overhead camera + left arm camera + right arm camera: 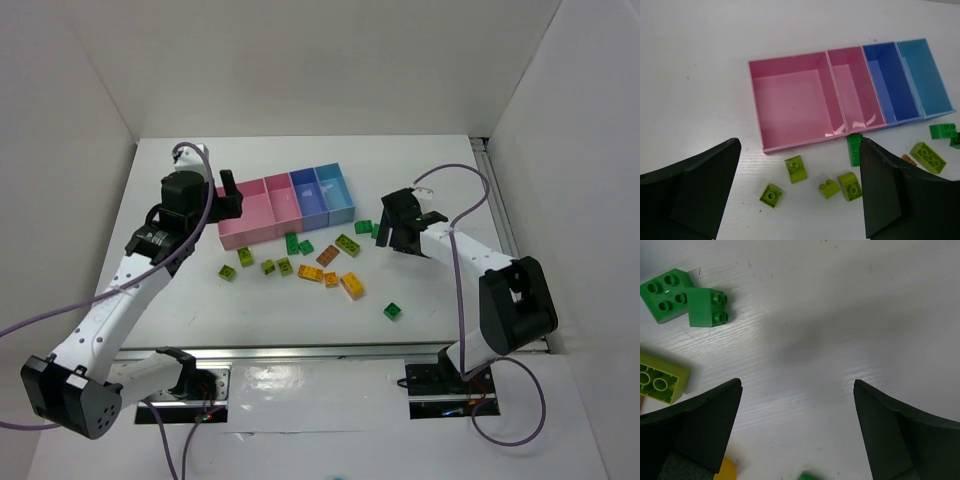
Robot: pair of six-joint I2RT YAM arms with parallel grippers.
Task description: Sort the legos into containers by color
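Inventory, both arms.

1. Left jaws: spread wide, holding nothing, at the 9 o'clock end of the containers (285, 205).
2. Right jaws: spread wide, holding nothing, over bare surface (250, 320) at 3 o'clock of the legos (323, 272), near a touching pair of green bricks (705, 305).
3. Containers: four joined bins, pink, pink, dark blue, light blue, running 9 to 3 o'clock.
4. Legos: loose on the surface at 6 o'clock of the containers, none in a bin. One dark green brick (392, 311) lies apart at 5 o'clock.
5. In the way: a purple cable (463, 167) loops above my right arm, another above my left.
6. Hidden: in the left wrist view my finger covers part of a dark green brick (855, 149) and most of an orange one (909, 159). In the right wrist view a yellow brick (726, 471) shows only a corner, and a lime brick (662, 382) is cut by the frame.
7. Room: white walls (60, 150) at 9, 12 and 3 o'clock. Bare surface lies behind the containers and at 7 o'clock of the scatter.
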